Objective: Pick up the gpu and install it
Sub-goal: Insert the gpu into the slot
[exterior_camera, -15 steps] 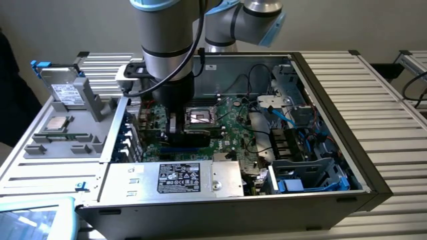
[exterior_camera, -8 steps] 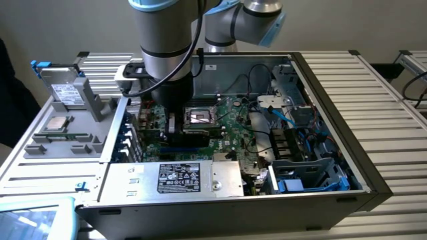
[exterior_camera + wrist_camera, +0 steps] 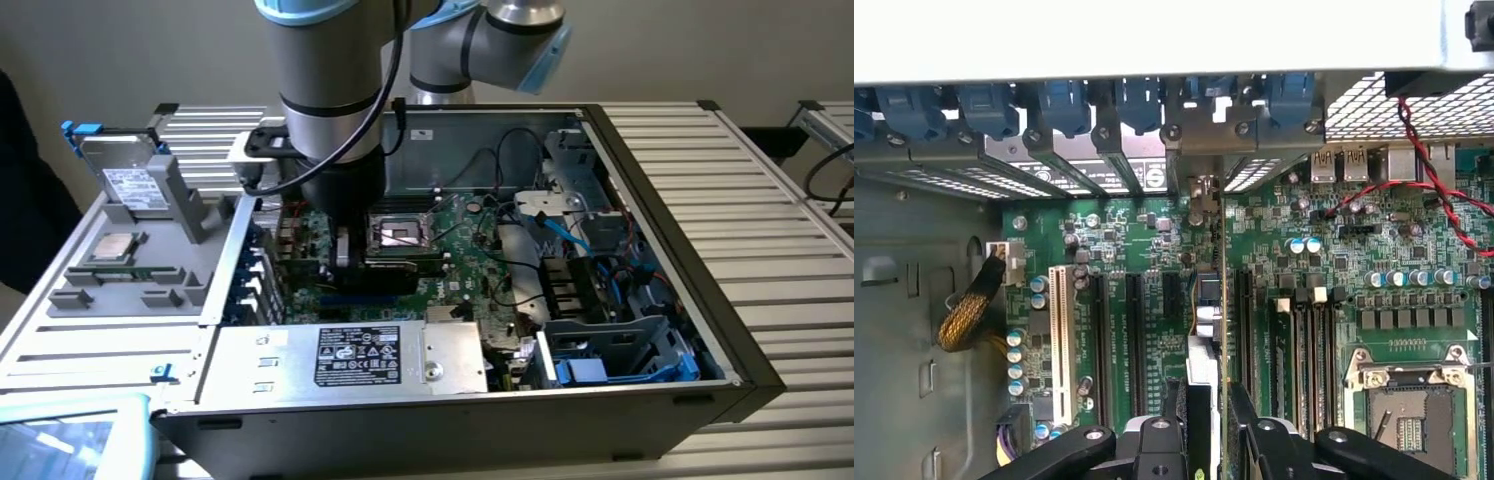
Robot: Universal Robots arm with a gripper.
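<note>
The gpu (image 3: 1204, 310) shows edge-on in the wrist view, standing upright over the green motherboard (image 3: 1334, 250). Its silver end bracket (image 3: 1199, 150) meets the rear slot openings of the case. My gripper (image 3: 1206, 425) is shut on the card, with one black finger (image 3: 1159, 440) on each side of it. Black expansion slots (image 3: 1134, 340) and a white slot (image 3: 1062, 340) lie beside the card. In the exterior view my gripper (image 3: 350, 255) reaches down inside the open computer case (image 3: 667, 150), with the dark gpu (image 3: 400, 265) below it, next to the CPU socket (image 3: 400, 232).
The power supply (image 3: 354, 355) fills the case's near side and a drive cage (image 3: 627, 350) with blue cables sits at the exterior view's right. Red wires (image 3: 1434, 180) and a yellow cable bundle (image 3: 969, 310) run near the board. A grey parts holder (image 3: 127, 270) with a drive (image 3: 134, 185) stands outside the case.
</note>
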